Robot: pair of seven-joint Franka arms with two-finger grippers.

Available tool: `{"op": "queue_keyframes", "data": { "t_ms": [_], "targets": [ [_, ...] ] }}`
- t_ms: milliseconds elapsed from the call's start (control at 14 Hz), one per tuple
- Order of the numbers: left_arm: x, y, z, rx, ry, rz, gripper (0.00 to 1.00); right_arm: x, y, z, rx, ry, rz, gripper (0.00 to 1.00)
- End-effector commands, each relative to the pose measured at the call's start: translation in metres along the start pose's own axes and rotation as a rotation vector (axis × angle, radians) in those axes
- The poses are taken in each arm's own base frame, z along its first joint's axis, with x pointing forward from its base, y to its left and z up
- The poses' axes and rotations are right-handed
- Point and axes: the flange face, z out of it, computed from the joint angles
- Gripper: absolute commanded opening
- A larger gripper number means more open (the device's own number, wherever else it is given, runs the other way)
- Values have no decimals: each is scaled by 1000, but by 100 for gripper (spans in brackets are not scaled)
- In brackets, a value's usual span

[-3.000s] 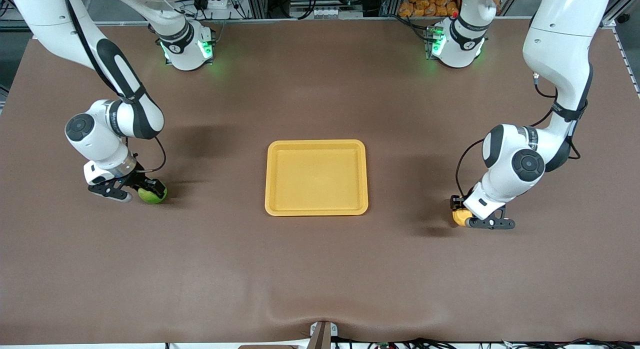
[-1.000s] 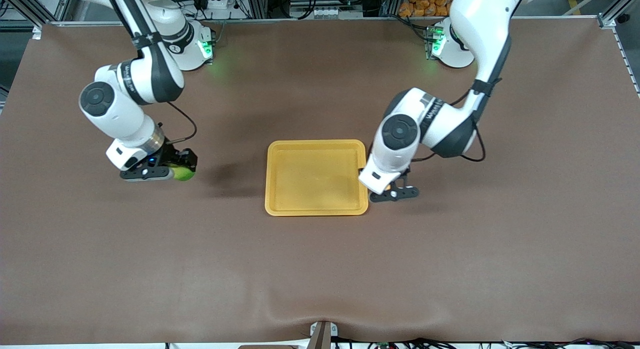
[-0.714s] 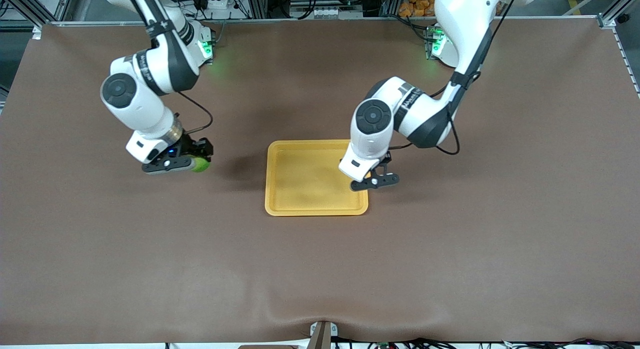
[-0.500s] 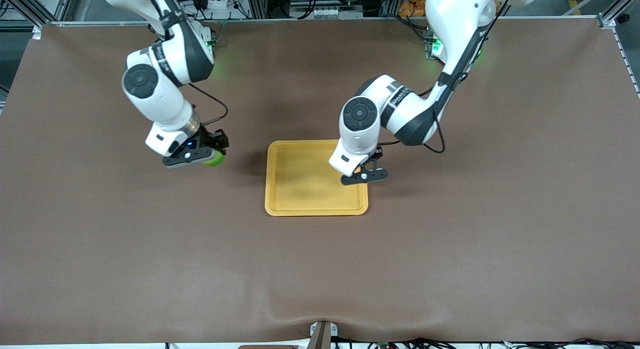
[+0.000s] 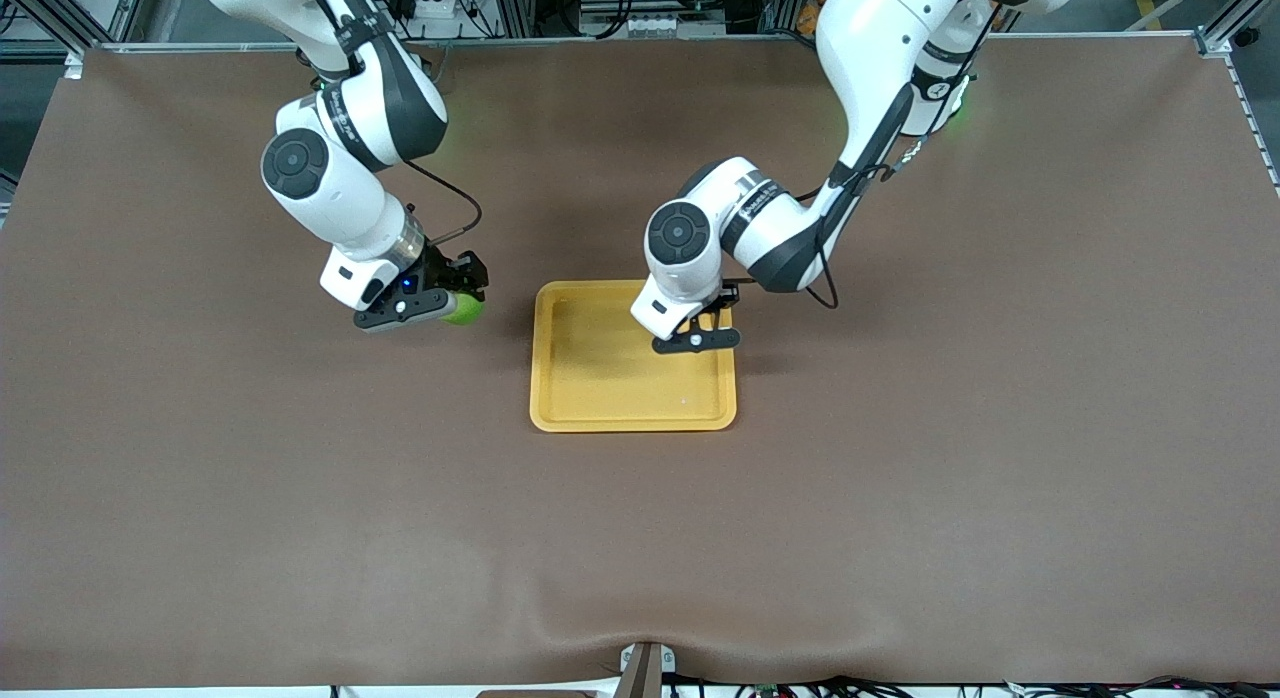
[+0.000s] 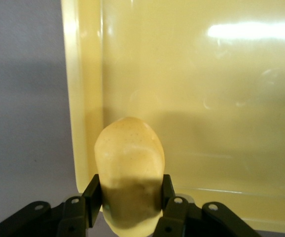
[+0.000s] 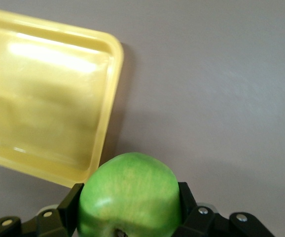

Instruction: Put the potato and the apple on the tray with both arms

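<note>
The yellow tray (image 5: 585, 398) lies flat mid-table. My left gripper (image 5: 697, 336) is shut on the yellow-orange potato (image 6: 129, 163) and hangs over the tray's edge toward the left arm's end; the tray also shows in the left wrist view (image 6: 206, 98). In the front view the potato is hidden by the wrist. My right gripper (image 5: 430, 306) is shut on the green apple (image 5: 463, 308) over bare table just off the tray's edge toward the right arm's end. The apple (image 7: 130, 195) and a tray corner (image 7: 49, 98) show in the right wrist view.
The brown table mat (image 5: 900, 498) surrounds the tray. Both arm bases stand along the table edge farthest from the front camera, with cables and frames past them.
Both arms have carried their loads toward the tray. The left gripper with the potato has come over the tray's edge; the right gripper with the apple has moved up close beside the tray.
</note>
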Motion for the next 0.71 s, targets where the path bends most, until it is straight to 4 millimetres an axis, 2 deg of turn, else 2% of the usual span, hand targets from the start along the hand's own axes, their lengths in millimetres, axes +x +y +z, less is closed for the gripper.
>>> {"op": "queue_keyframes", "data": {
  "t_ms": [0,71,214,429,500,643],
  "targets": [
    [-4,6,4,9,4,15,0,21,-19,1,21,9,-160,0],
    [-4,6,11,22,4,16,0,21,-28,3,22,8,-197,0],
    [-1,4,14,55,37,36,0,27,-45,-2,24,30,-297,0],
    [5,1,17,70,55,42,0,35,-72,1,25,44,-440,0],
    [8,-1,15,72,67,42,0,38,-77,0,23,52,-492,0],
    [11,-1,20,71,75,45,2,41,-79,17,16,35,-622,0]
  ]
}}
